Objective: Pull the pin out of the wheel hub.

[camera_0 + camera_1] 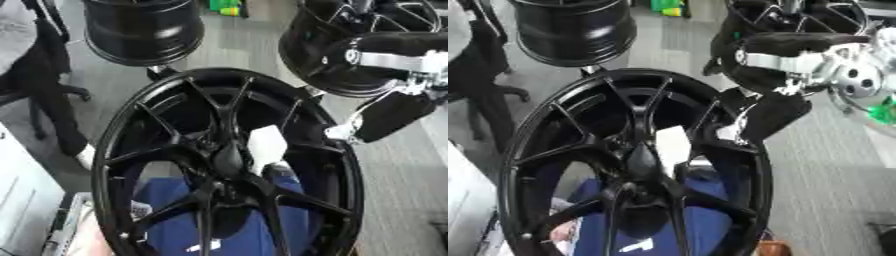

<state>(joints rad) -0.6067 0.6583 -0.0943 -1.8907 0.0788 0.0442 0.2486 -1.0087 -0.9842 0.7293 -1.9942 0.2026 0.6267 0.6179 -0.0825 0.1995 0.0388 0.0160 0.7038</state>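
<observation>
Blue fabric [245, 230] showed nearest, at six o'clock, behind the spokes of the big black wheel hub [223, 160] that filled the middle of both views; the hub stood tilted toward the camera, its rim running from seven o'clock round to four o'clock. A pale, whitish piece [267, 144] lay just right of the centre boss, between two spokes; this was probably the pin, though its shape could not be made out clearly. Judged from the look of it, the pin would be small, light and stiff, seated in a heavy rigid hub that would not shift; a pinch on its exposed outer end, pulled straight along its axis, seemed the sensible hold, since smooth painted metal around it might let fingers slip. At two o'clock the right robot hand [391, 116] hung just beside the rim, apart from the pale piece; whether its fingers were spread or curled could not be told. The left robot hand showed in neither view. Farther off, at twelve and one o'clock, two more black wheels [144, 30] rested on supports above the grey floor [236, 50].
</observation>
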